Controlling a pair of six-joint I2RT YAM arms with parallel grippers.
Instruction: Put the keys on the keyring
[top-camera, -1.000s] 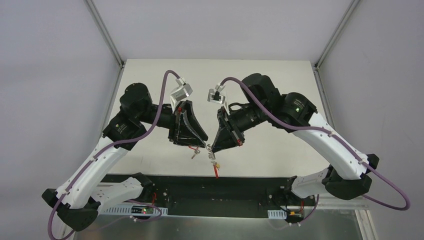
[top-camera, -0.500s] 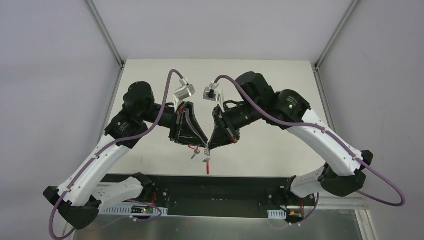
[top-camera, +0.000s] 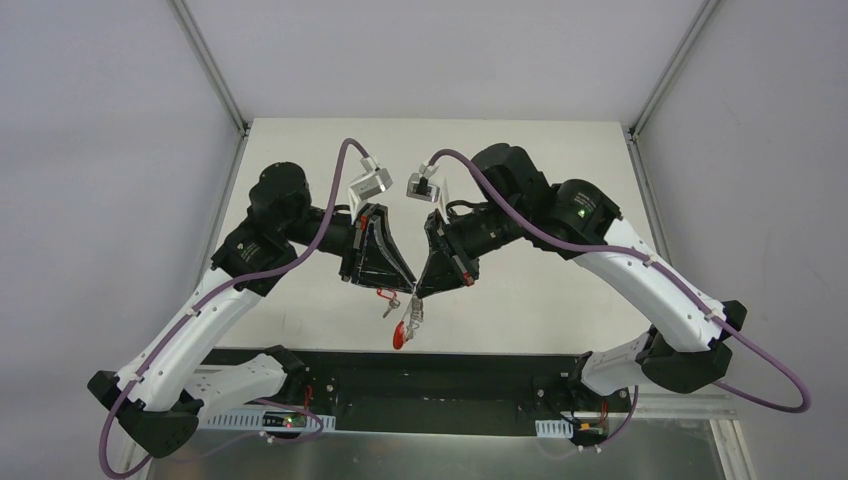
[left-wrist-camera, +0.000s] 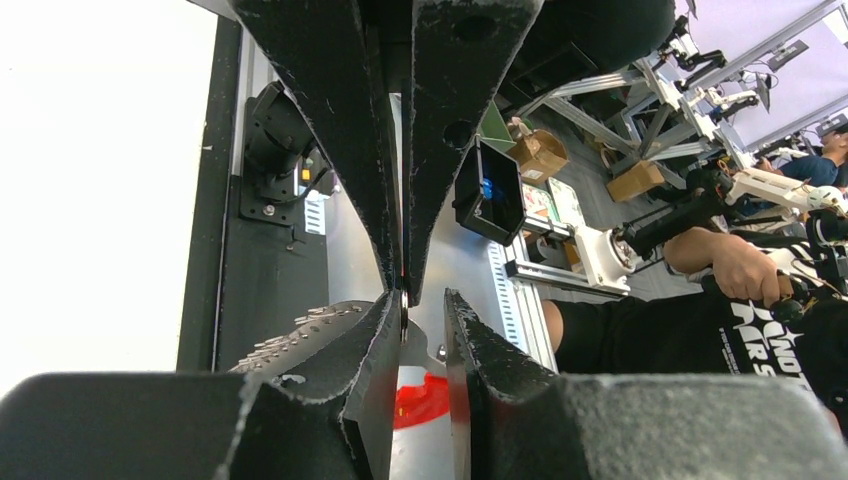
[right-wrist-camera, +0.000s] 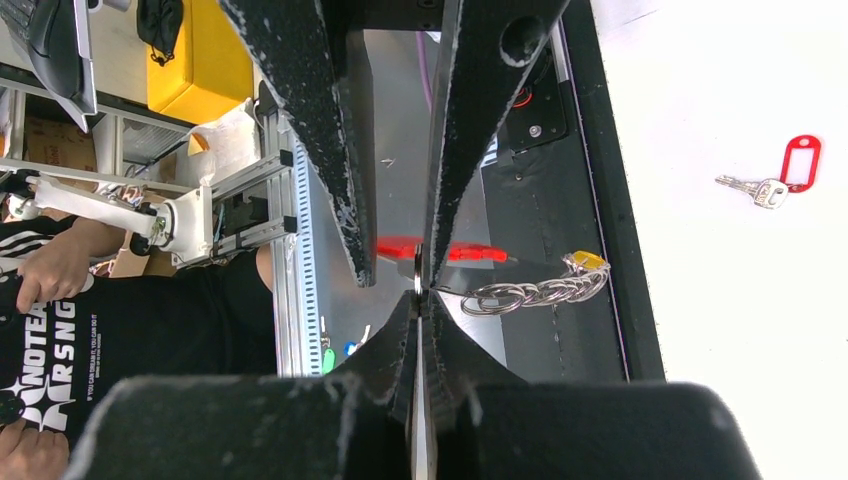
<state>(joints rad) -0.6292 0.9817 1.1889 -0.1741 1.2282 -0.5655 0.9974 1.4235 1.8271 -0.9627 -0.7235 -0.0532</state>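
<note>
My right gripper (right-wrist-camera: 418, 297) is shut on the thin metal keyring (right-wrist-camera: 417, 270), which I see edge-on. A chain of small rings (right-wrist-camera: 535, 293) with a yellow tag (right-wrist-camera: 586, 262) and a thick red loop (top-camera: 403, 333) hang from it. My left gripper (left-wrist-camera: 420, 298) meets it tip to tip above the table's near edge. Its jaws stand a little apart, and the keyring (left-wrist-camera: 404, 305) lies against the left finger's tip. One of the keys (right-wrist-camera: 765, 190), silvery with a red tag, lies on the white table (top-camera: 560, 290) just under the left gripper (top-camera: 406, 288).
The black base strip (top-camera: 480, 375) runs along the table's near edge, right below the hanging loop. Grey walls enclose the table at the left, right and back.
My right gripper has moved left with the keyring until it meets the left gripper. The left jaws have narrowed. The red loop has swung up and to the left.
</note>
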